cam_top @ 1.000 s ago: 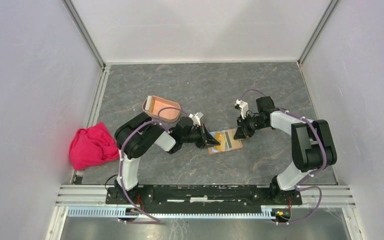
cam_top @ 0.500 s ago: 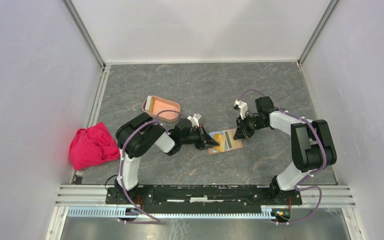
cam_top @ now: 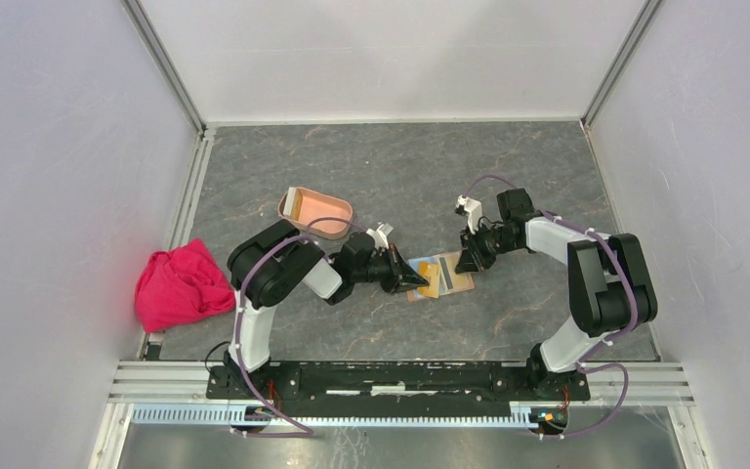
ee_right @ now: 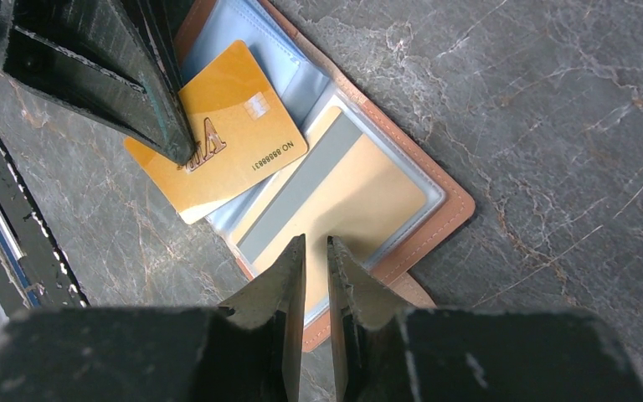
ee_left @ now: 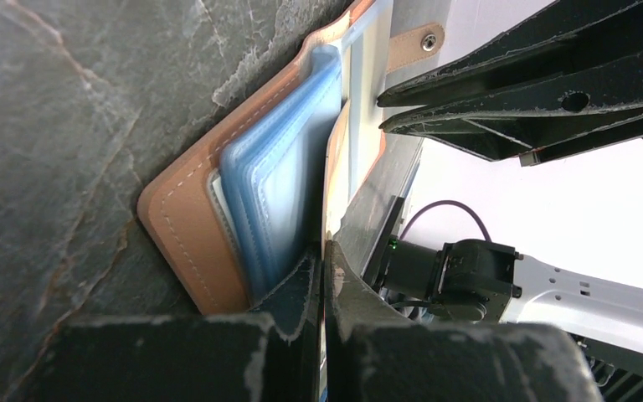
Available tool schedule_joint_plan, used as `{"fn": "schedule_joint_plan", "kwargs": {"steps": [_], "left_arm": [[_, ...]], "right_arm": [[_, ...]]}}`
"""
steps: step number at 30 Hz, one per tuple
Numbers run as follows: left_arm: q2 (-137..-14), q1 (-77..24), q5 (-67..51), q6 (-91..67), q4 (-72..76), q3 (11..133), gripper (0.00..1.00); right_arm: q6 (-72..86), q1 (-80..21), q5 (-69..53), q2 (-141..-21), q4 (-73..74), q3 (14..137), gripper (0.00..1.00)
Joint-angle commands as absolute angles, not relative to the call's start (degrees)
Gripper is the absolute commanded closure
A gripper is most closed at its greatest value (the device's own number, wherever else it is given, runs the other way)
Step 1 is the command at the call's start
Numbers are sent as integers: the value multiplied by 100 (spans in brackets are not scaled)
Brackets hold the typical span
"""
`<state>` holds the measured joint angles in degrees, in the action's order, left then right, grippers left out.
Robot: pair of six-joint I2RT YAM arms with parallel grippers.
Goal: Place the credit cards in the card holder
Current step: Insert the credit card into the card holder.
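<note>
A brown leather wallet [cam_top: 446, 275] lies open on the table, its clear sleeves facing up. My left gripper [cam_top: 411, 276] is shut on the edge of an orange credit card [ee_right: 218, 130] that is over a blue sleeve [ee_left: 280, 180]. In the left wrist view the card [ee_left: 333, 180] is edge-on between my jaws [ee_left: 322, 255]. My right gripper [ee_right: 314, 247] is shut with only a sliver of gap, holds nothing, and is tip-down over a sleeve holding another orange card [ee_right: 343, 197]. The salmon-pink tray stands behind my left arm with a white and tan object in it.
A crumpled pink cloth [cam_top: 182, 283] lies at the left table edge. The wallet's snap tab [ee_left: 414, 43] points toward the right arm. Grey walls enclose the table on three sides.
Almost nothing. The left arm has shifted very slightly while its grip on the orange card stays. The right gripper stays on the wallet.
</note>
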<state>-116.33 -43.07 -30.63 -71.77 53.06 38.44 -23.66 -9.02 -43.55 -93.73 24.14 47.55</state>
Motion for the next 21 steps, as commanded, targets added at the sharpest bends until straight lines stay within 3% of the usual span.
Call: {"fn": "schedule_joint_plan", "kwargs": {"steps": [1, 21], "left_arm": [[-11849, -4271, -3072, -7313, 5083, 3979, 96], [-11862, -4245, -2752, -7348, 4605, 4276, 94]], "right_arm": [[-2367, -960, -4351, -9350, 2391, 4935, 79], [-2338, -1065, -4263, -9380, 2366, 4938, 79]]}}
